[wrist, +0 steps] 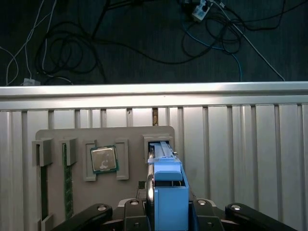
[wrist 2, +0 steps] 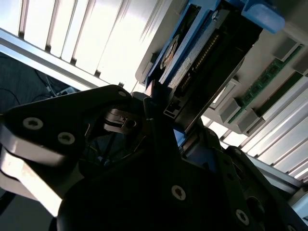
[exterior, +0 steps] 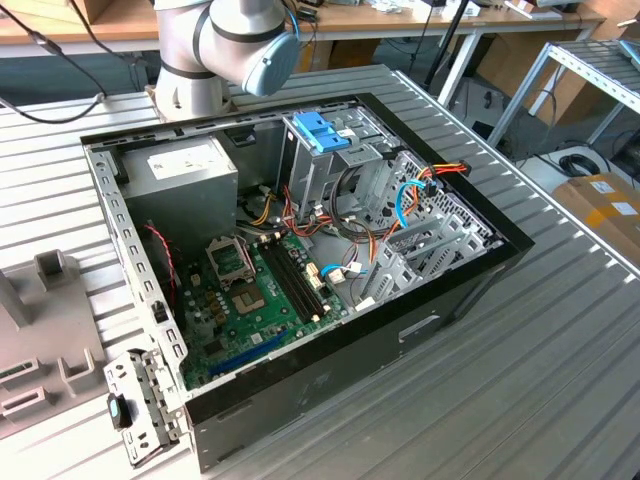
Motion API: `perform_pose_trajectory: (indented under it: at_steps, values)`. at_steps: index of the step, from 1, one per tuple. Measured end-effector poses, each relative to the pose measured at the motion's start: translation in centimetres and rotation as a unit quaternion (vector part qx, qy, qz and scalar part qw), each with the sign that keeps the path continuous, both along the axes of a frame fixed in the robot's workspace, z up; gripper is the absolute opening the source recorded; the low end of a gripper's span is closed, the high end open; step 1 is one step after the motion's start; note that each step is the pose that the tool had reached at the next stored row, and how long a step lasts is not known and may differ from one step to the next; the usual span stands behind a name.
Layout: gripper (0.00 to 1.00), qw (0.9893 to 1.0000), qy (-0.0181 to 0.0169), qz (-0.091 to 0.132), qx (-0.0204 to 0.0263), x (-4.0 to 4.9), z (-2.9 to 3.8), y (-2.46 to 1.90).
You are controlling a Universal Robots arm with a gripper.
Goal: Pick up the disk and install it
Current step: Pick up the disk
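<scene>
The jaws were clamped across the disk (wrist: pixel 167 185) (standing edge-up in a slot of the grey tray (wrist: pixel 130 136)), likely so it could come straight out.

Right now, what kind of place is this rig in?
Probably a robotics lab or workshop: an open black desktop computer case lies on a ribbed aluminium table, wooden workbenches stand behind, and loose cables trail over the dark floor.
</scene>
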State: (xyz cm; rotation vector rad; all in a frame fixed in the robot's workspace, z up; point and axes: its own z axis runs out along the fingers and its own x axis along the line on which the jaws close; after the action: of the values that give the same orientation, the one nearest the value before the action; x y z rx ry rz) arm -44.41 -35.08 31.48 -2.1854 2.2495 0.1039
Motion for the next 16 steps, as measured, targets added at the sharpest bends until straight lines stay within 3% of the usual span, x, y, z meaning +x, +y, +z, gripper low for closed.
perform_pose_trajectory:
  at_steps: [16]
  values:
    - [0.37,1.0000,0.0000,0.000,0.0000,0.00,0.95,0.00]
